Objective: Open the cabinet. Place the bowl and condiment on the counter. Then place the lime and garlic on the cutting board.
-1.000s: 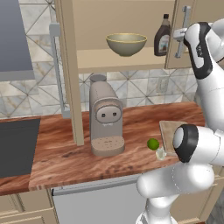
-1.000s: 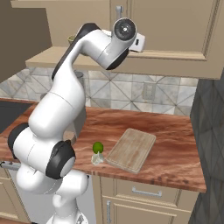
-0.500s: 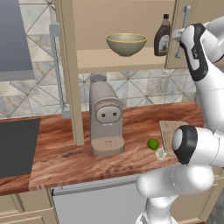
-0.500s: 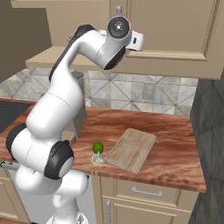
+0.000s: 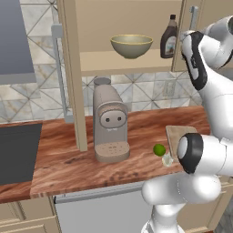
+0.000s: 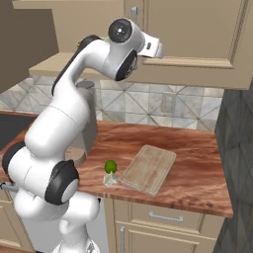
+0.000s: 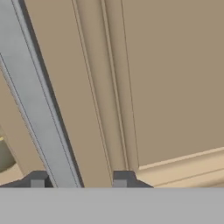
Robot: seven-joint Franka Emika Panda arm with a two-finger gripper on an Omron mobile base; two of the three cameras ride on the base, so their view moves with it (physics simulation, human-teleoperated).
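The cabinet's left door (image 5: 70, 68) stands swung open. On the shelf behind it sit the olive-beige bowl (image 5: 131, 45) and, to its right, the dark condiment bottle (image 5: 169, 38). The right door (image 6: 197, 29) is closed. My gripper (image 7: 79, 179) is up against that door, open, its fingertips (image 7: 122, 178) standing on either side of the grey bar handle (image 7: 39, 109) with a gap left. On the counter (image 6: 197, 168) the lime (image 6: 110, 166) and the pale garlic (image 6: 109, 179) lie just left of the cutting board (image 6: 148, 169).
A beige coffee machine (image 5: 109, 127) stands on the counter under the open shelf. A black cooktop (image 5: 18, 154) lies at the far left, with a grey hood (image 5: 13, 41) above it. Drawers (image 6: 163, 217) sit below the counter.
My hand has shifted a little to the left along the closed right door. The bowl, bottle, lime and garlic have not moved.
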